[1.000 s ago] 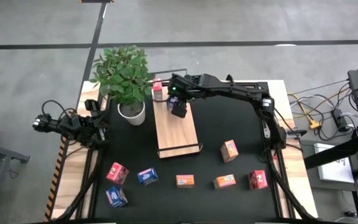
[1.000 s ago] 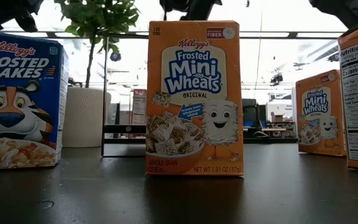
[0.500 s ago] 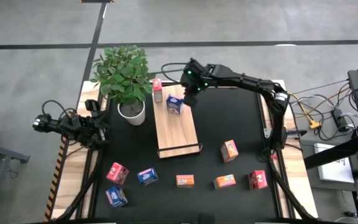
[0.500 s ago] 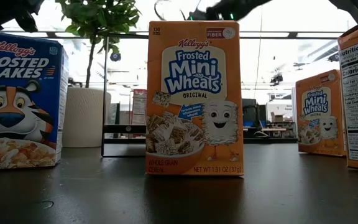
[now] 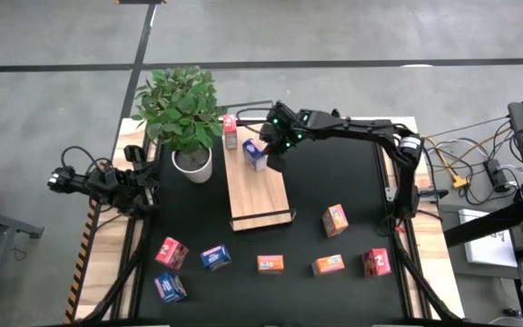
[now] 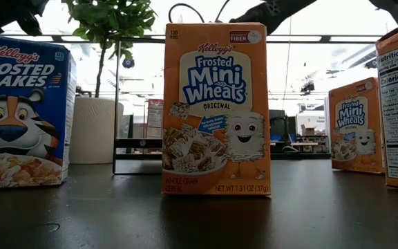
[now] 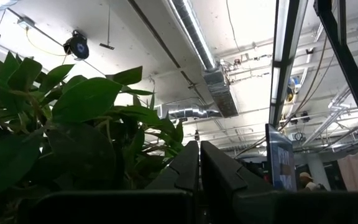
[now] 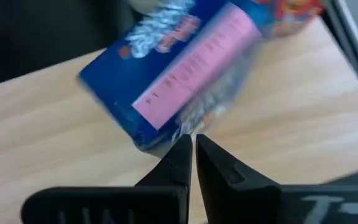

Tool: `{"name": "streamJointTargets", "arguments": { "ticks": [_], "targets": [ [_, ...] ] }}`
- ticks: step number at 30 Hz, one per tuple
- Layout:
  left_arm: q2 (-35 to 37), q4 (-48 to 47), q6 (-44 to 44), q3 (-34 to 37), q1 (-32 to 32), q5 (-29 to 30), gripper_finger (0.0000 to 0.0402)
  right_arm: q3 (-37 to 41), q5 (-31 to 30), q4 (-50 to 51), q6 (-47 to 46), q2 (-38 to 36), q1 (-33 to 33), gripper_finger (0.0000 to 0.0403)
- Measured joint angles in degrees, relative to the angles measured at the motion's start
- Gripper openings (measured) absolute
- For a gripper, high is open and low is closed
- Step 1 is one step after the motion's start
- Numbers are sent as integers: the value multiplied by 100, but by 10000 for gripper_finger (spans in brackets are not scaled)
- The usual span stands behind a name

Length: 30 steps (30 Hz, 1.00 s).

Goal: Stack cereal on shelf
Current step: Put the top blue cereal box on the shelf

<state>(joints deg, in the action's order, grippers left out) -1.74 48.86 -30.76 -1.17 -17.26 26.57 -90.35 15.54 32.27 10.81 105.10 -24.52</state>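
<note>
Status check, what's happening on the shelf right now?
Right gripper shut, empty, beside blue cereal box on shelf. Left gripper shut, parked by plant.

**Materials & finish**

Shelf (image 5: pixel 260 193): pale wood, matt, fine grain, w/ thin black wire frame. Cereal boxes, e.g. orange box (image 6: pixel 216 109): printed cardboard, slight sheen. Tabletop (image 6: pixel 199 214): black, smooth, semi-gloss, reflects boxes. Plant pot (image 6: pixel 94 130): white, ribbed, matt. Right gripper (image 8: pixel 192 147): fingers of dark matt plastic.

Bright overhead light, backlit low view; right wrist view blurred (blue box (image 8: pixel 179 68) close-up)
</note>
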Motion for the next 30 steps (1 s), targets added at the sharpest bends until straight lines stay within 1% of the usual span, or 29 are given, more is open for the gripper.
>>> {"name": "streamJointTargets", "arguments": {
  "ticks": [8,12,16,22,30],
  "targets": [
    [0,-2,0,0,0,0,0,19,-79,13,-40,0,92,13],
    [0,-4,0,0,0,0,0,159,-517,-66,96,-2,77,13],
    [0,-4,0,0,0,0,0,436,-522,-600,120,-2,70,13],
    [0,-4,0,0,0,0,0,630,-501,-1189,78,-2,130,13],
    [0,-4,0,0,-2,0,0,647,-501,-1227,-77,-2,276,13]
  ]
}}
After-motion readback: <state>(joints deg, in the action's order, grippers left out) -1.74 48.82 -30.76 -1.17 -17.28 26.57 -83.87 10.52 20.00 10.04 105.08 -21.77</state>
